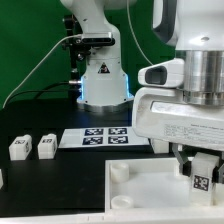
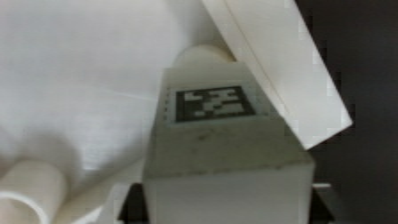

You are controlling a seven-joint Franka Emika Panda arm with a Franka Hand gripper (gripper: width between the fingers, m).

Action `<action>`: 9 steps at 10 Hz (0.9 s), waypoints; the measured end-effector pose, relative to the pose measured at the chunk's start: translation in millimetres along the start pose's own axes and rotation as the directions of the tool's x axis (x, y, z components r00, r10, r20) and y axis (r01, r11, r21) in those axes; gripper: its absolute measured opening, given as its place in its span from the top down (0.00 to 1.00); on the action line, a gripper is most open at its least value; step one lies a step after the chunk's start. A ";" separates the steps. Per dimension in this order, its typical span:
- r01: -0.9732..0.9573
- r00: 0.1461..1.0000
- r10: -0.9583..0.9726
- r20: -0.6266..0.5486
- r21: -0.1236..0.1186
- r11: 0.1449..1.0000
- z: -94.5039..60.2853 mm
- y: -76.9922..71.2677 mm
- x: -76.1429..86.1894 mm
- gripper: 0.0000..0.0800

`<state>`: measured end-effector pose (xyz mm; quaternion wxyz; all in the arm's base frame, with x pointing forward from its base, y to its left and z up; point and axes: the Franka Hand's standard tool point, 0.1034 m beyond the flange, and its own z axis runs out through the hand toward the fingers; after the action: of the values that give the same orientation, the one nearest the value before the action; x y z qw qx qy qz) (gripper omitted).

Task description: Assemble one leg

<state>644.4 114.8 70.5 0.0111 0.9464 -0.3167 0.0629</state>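
Observation:
My gripper [image 1: 200, 176] is shut on a leg [image 1: 201, 182], a small white block with a black-and-white tag. It holds the leg over the right part of the large white square tray-like piece [image 1: 140, 190], near its front edge. In the wrist view the leg [image 2: 217, 125] fills the middle with its tag facing the camera. It sits between my dark fingers [image 2: 143, 197], and the gripper [image 2: 228, 205] is closed on its sides. The leg's tip is at the white piece's raised rim [image 2: 267, 60]. I cannot tell whether it touches. Two more legs [image 1: 19, 147] [image 1: 46, 147] stand at the exterior view's left.
The marker board [image 1: 100, 136] lies behind the white piece, in front of the robot base [image 1: 103, 80]. Round corner sockets [image 1: 118, 172] [image 1: 121, 200] show on the white piece's left side; one socket [image 2: 36, 190] shows in the wrist view. A white part [image 1: 2, 178] sits at the left edge.

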 end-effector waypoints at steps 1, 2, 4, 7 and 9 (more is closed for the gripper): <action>-0.061 0.998 0.061 0.000 -0.002 0.998 0.1 1.2 0.7 0.64; -0.249 0.968 0.249 0.002 -0.012 0.968 0.3 5.0 1.6 0.64; -0.562 0.827 0.563 -0.003 -0.038 0.826 0.5 8.9 -1.7 0.64; -0.899 0.435 0.900 -0.017 -0.059 0.434 0.4 13.7 -7.3 0.63; -0.929 0.366 0.931 -0.014 -0.063 0.364 0.4 15.0 -9.4 0.63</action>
<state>628.0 108.5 68.6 -0.0020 0.6036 -0.7964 0.0374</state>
